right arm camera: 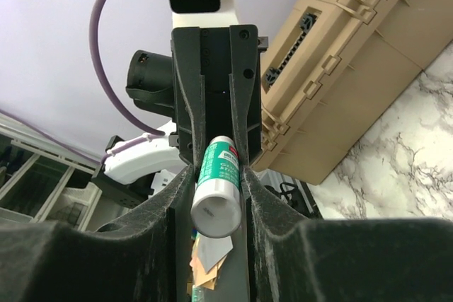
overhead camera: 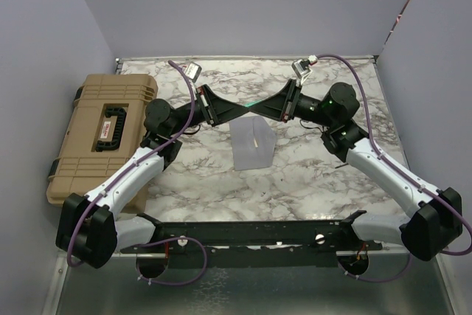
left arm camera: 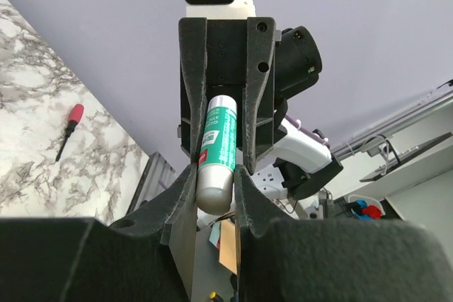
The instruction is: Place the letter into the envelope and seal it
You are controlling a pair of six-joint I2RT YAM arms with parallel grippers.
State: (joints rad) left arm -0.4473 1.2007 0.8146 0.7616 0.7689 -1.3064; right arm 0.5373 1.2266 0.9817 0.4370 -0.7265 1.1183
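A green-labelled glue stick (left arm camera: 219, 139) hangs level in the air between my two grippers, which point at each other above the table's middle. My left gripper (left arm camera: 214, 175) (overhead camera: 237, 111) is shut on its silver end. My right gripper (right arm camera: 218, 173) (overhead camera: 264, 108) has its fingers part open around the white end of the glue stick (right arm camera: 216, 196). Just below and in front of them, the light-grey envelope (overhead camera: 251, 145) lies flat on the marble table (overhead camera: 310, 182). The letter (overhead camera: 254, 140) shows only as a narrow peach-tan strip at the envelope's middle.
A big tan hard case (overhead camera: 103, 134) (right arm camera: 354, 68) lies along the table's left side. A red-handled screwdriver (left arm camera: 69, 129) rests on the marble to the right. Purple-grey walls close in the back and both sides. A black rail (overhead camera: 251, 234) runs along the front edge.
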